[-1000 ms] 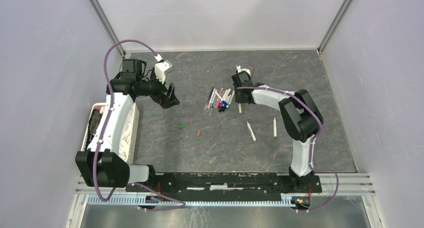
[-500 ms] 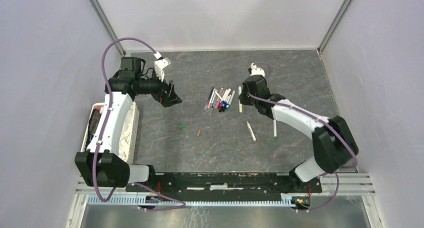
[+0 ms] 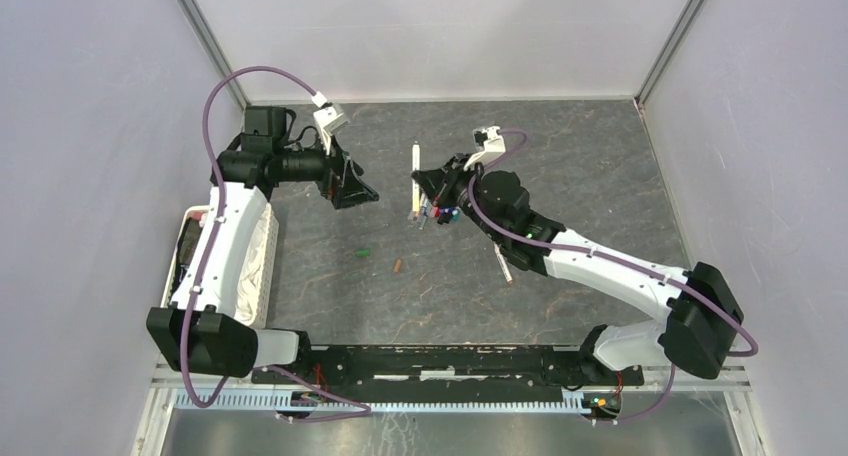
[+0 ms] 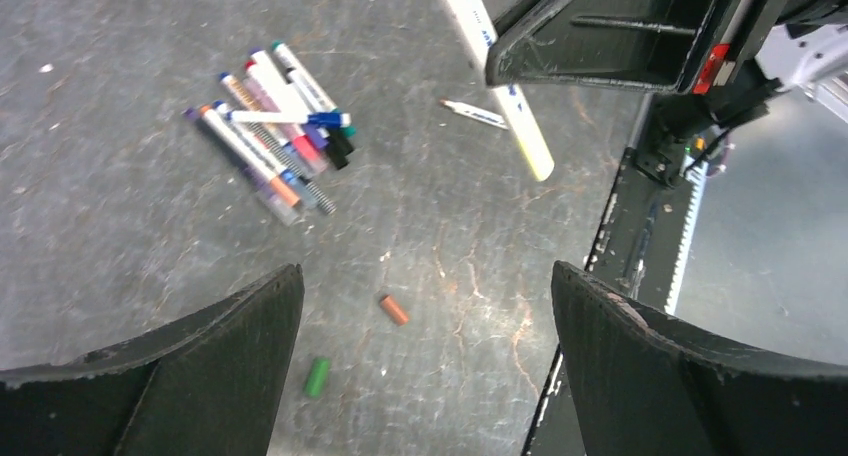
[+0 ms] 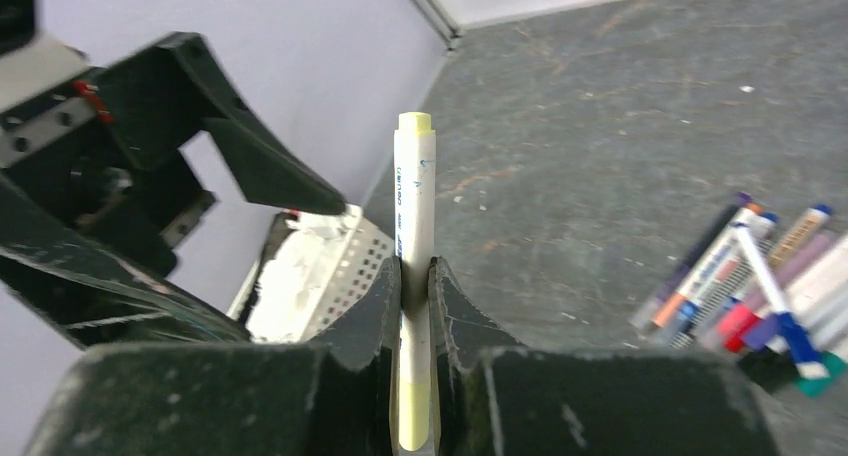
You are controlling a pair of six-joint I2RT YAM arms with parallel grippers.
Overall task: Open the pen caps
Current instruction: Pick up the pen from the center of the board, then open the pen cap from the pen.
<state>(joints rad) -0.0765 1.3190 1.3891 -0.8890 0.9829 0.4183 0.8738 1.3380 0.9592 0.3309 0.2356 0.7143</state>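
Left wrist: pen [image 4: 524, 131] end off-frame

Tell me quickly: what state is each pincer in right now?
Left pincer: open, holding nothing.
Right pincer: closed on a pen, held clear of the table.

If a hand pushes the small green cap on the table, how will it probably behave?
The green cap lies on its side, a short round cylinder, so it will likely roll. It looks tiny and light, so it may skid on the hard table.
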